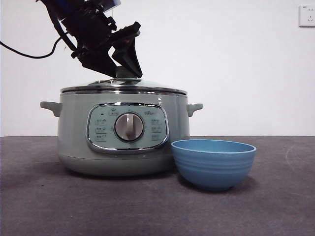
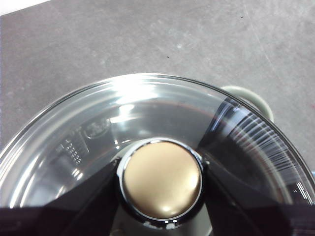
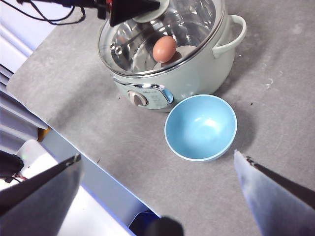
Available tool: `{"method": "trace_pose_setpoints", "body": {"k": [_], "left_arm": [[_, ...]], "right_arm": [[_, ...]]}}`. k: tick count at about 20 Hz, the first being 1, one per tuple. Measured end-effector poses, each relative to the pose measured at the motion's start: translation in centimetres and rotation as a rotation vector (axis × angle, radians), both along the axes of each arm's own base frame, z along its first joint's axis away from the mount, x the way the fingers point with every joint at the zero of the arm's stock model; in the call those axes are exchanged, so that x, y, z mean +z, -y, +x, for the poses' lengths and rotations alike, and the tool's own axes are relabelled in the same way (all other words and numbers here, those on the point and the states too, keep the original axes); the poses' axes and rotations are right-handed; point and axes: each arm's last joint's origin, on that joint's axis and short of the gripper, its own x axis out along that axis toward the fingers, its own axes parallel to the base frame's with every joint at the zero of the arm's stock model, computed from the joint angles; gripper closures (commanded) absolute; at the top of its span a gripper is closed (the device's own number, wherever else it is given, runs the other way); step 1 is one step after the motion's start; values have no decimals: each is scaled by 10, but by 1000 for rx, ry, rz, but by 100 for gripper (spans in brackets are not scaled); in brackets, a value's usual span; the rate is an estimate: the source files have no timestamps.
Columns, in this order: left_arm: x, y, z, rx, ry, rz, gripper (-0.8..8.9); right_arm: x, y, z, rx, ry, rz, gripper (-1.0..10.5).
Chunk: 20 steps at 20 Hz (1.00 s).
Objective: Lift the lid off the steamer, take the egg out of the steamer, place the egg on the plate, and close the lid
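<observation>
A grey desk [image 1: 59, 206] runs back to a plain white wall [image 1: 236, 64]; a white socket [image 1: 306, 15] sits high on the wall at far right

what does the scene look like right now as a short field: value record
lid: on the steamer, not lifted
knob: between the left gripper's jaws
left gripper: closed on the knob, holding it
right gripper: open, high above the table, holding nothing
egg: inside the steamer, seen through the glass
steamer: on the grey table, dial facing front
blue bowl: empty, beside the steamer
</observation>
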Motion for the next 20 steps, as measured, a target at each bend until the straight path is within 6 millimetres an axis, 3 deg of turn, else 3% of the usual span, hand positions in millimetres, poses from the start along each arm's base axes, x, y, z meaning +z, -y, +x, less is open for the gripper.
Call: {"method": "trace_pose_setpoints", "body": {"k": [4, 8, 15, 20], "left_arm": [[27, 0, 0, 0, 47, -22, 822], [62, -12, -24, 2, 94, -45, 822], [130, -56, -112, 44, 200, -72, 822], [156, -94, -184, 114, 272, -71, 822]], "right_arm": [[0, 0, 0, 0, 0, 0, 348], [2, 0, 3, -9, 23, 11, 348], [5, -10, 35, -15, 63, 76, 348], [-2, -48, 72, 62, 76, 114, 348]]}}
